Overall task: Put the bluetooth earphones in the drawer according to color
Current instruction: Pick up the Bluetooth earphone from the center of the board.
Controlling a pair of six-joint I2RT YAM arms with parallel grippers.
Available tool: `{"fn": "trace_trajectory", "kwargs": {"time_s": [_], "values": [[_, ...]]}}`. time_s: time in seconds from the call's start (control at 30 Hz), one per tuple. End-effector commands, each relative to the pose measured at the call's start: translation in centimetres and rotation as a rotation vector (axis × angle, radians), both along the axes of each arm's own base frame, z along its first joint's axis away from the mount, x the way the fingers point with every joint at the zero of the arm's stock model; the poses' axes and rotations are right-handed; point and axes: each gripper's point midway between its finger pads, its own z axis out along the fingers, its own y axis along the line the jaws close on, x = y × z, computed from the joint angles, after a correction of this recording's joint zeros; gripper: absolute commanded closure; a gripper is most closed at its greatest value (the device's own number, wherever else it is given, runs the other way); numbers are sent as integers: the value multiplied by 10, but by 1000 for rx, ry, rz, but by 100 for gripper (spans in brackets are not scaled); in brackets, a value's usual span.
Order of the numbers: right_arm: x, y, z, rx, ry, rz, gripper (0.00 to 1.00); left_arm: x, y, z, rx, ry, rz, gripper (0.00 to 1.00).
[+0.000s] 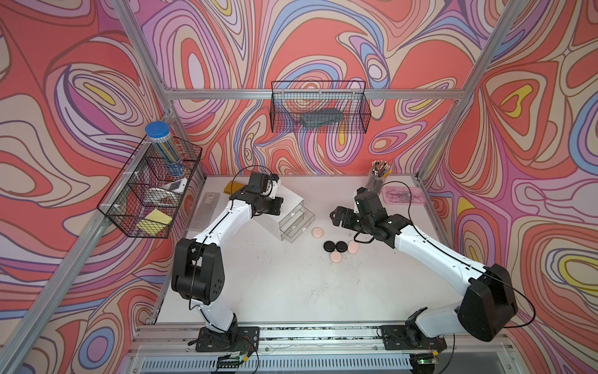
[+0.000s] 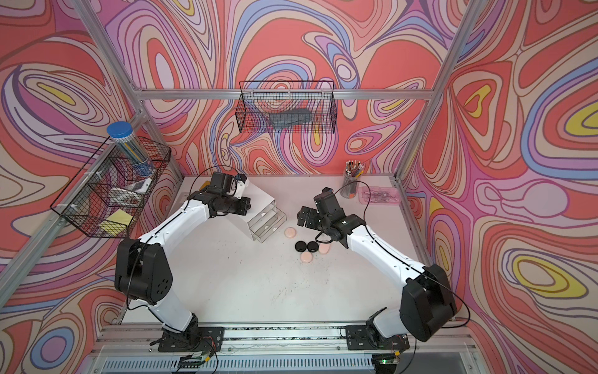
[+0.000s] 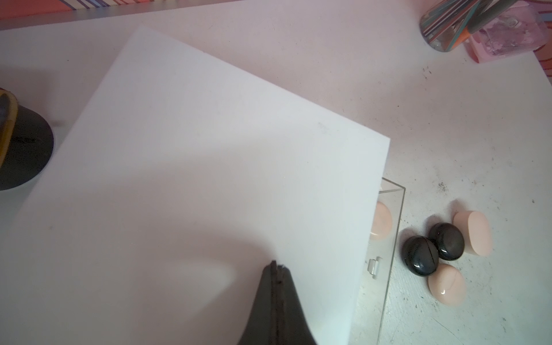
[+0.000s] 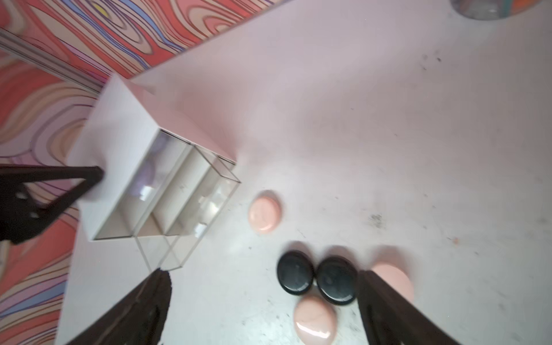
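White tabletop (image 1: 291, 291): earphones (image 1: 329, 247) beside the drawer (image 1: 296, 220).
Right gripper (image 1: 334, 217), released, hangs nearest them; left gripper (image 3: 276, 265) clenched over drawer.

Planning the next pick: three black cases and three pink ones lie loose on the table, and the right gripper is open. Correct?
Not quite. Only two black cases lie on the table, touching each other, as the right wrist view shows. The three pink cases and the open right gripper are as you said.
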Motion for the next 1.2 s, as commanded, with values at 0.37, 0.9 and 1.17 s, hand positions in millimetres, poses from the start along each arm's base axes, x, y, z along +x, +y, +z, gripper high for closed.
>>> {"fn": "trace_trajectory", "kwargs": {"time_s": [0.37, 0.9, 1.17], "values": [[-42, -68, -105, -251, 360, -52, 3, -33, 3, -51, 63, 210, -15, 100], [-32, -62, -146, -271, 454, -14, 4, -33, 4, -53, 70, 213, -15, 100], [-35, -78, -148, -302, 468, -35, 5, -33, 3, -52, 66, 214, -17, 100]]}}
